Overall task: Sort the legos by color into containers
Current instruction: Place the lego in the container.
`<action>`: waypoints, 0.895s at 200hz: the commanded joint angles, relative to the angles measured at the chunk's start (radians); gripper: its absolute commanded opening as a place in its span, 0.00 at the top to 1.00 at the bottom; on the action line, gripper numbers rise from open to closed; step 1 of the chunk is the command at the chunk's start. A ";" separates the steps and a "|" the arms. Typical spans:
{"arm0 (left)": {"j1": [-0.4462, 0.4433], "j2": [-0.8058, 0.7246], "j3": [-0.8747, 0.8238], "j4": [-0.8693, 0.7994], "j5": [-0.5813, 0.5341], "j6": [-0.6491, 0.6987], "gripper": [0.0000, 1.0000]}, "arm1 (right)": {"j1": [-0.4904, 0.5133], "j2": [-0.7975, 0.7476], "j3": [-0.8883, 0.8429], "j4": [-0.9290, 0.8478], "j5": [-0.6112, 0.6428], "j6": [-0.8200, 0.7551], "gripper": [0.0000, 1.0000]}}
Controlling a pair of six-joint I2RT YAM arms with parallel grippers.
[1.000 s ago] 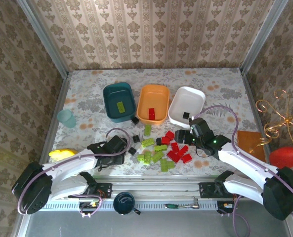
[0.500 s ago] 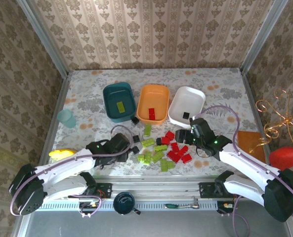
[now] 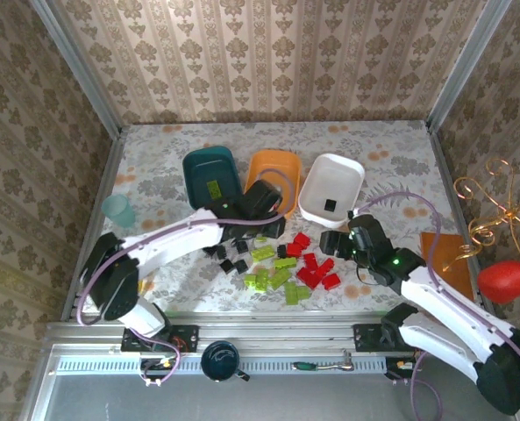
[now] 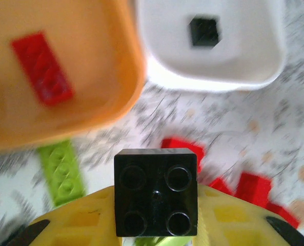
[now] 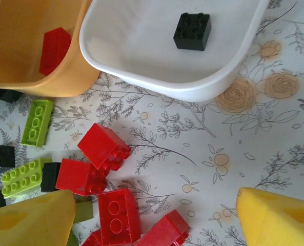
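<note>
My left gripper (image 4: pixel 157 221) is shut on a square black lego (image 4: pixel 156 187) held stud side up. In the top view the left gripper (image 3: pixel 260 203) hangs over the near end of the orange container (image 3: pixel 273 157). That container holds a red brick (image 4: pixel 41 68). Next to it, the white container (image 3: pixel 337 175) holds one black brick (image 5: pixel 192 31), and the teal container (image 3: pixel 190 168) holds a green brick (image 3: pixel 213 189). Loose green legos (image 3: pixel 273 267), red legos (image 3: pixel 314 268) and black legos (image 3: pixel 229 260) lie in front of the containers. My right gripper (image 5: pixel 157 220) stands open above the table beside the red bricks (image 5: pixel 103 146).
A pale-blue cup (image 3: pixel 117 210) stands at the table's left edge. A dark round cup (image 3: pixel 219 360) and a screwdriver (image 3: pixel 316 365) sit on the rail near the arm bases. An orange pad (image 3: pixel 441 246), a red object (image 3: pixel 505 279) and gold wire (image 3: pixel 487 206) are at the right.
My left arm has swung from the front left of the table up to the orange container, its jaws closing on the black lego on the way. The right arm has shifted slightly.
</note>
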 commanded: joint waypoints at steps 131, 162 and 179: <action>0.058 0.449 0.655 -0.056 0.124 0.050 0.30 | -0.028 -0.012 -0.062 -0.046 -0.043 0.014 0.16; 0.051 0.212 0.381 0.102 0.114 0.026 0.25 | -0.024 0.069 -0.078 0.061 -0.125 0.024 0.18; 0.048 0.059 0.186 0.200 0.097 -0.004 0.23 | -0.013 0.134 -0.066 0.112 -0.141 0.039 0.20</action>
